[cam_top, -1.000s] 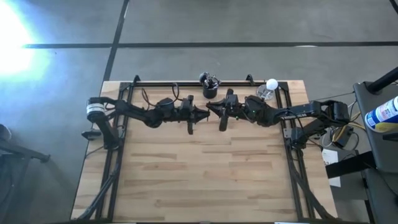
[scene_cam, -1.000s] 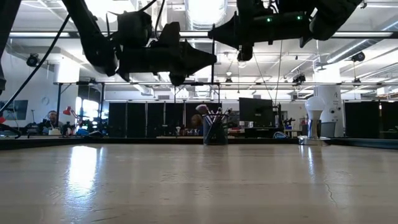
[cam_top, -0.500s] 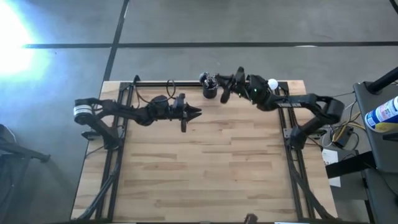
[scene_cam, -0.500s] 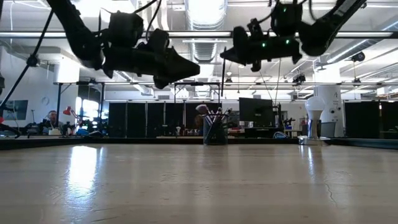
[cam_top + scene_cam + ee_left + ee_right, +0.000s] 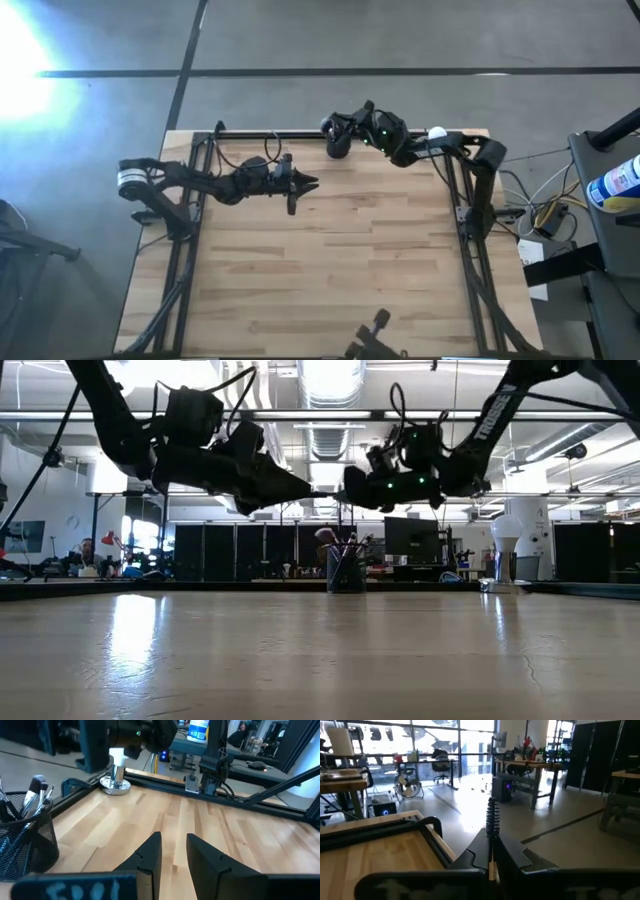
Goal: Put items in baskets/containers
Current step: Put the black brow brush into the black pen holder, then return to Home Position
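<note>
A black mesh cup (image 5: pixel 338 148) stands at the middle of the table's far edge, with several brushes (image 5: pixel 36 795) upright in it. My right gripper (image 5: pixel 335 124) hovers just above the cup, level, shut on a thin brush (image 5: pixel 492 822) with a dark spiral bristle head. My left gripper (image 5: pixel 310 183) hangs level over the table a little nearer and left of the cup. Its fingers (image 5: pixel 147 855) are open with nothing between them. In the low view both grippers, left (image 5: pixel 305 488) and right (image 5: pixel 345 488), float well above the cup (image 5: pixel 346 572). My right gripper pinches the thin brush's pale handle (image 5: pixel 491 866) between its two fingers. The fingers lie level and across the brush. The spiral bristle head (image 5: pixel 492 817) sticks out past the fingertips. The brush is lifted clear of the table, over the cup.
A white light bulb on a shiny metal stand stands at the far right corner, right of the cup. Black frame rails (image 5: pixel 280 134) run along the far edge and both sides. The wooden tabletop (image 5: pixel 330 270) stretches bare toward the near edge.
My right gripper has swung from the table's middle toward the far edge and sunk until it hovers over the cup, carrying the thin brush. My left gripper has drawn back a little toward the table's left and sunk slightly.
</note>
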Robot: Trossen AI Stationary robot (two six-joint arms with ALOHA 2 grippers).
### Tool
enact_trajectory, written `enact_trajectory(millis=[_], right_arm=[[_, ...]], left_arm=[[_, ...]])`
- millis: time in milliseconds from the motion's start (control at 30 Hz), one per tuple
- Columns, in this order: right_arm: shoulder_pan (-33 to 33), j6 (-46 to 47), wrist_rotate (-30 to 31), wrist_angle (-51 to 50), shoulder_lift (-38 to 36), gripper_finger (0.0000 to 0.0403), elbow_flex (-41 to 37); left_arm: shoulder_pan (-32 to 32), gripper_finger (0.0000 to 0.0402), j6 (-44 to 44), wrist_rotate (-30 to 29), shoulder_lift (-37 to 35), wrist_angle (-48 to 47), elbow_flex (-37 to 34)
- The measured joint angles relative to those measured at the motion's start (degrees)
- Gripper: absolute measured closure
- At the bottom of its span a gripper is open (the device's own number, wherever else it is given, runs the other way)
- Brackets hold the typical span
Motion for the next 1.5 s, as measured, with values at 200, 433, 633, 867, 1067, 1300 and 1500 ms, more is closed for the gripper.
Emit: enact_trajectory(millis=[200, 433, 633, 867, 1067, 1300, 1500], right_arm=[[-0.06, 2.50, 0.06, -0.36, 3.08, 0.0391, 2.01], [0.18, 3.36, 1.12, -2.34, 3.38, 0.0380, 2.51], [0.12, 3.90, 2.23, -5.74, 2.05, 0.0326, 2.50], [0.17, 3.70, 2.16, -13.08, -2.68, 0.0273, 2.48], [0.49, 4.05, 1.88, -20.76, -6.51, 0.0280, 2.41], [1.29, 0.17, -1.02, -29.79, -11.75, 0.0365, 2.12], [3.97, -5.65, -6.91, -28.48, -19.08, 0.0394, -5.77]], left_arm=[[0.11, 0.0319, 0.96, -0.22, 0.00, -0.01, -0.02], [0.13, 0.0319, 1.02, -0.03, 0.00, -0.05, -0.02], [0.29, 0.0324, 1.04, 2.03, 0.00, -0.05, -0.02], [0.64, 0.0386, 1.67, 2.93, -0.25, -0.20, -0.02], [1.47, 0.0401, 1.67, 3.84, -3.02, -0.24, -1.27], [2.91, 0.0401, 2.16, 3.87, -13.60, -2.04, -7.56], [3.78, 0.0401, 2.94, 3.78, -25.65, -5.47, -15.05]])
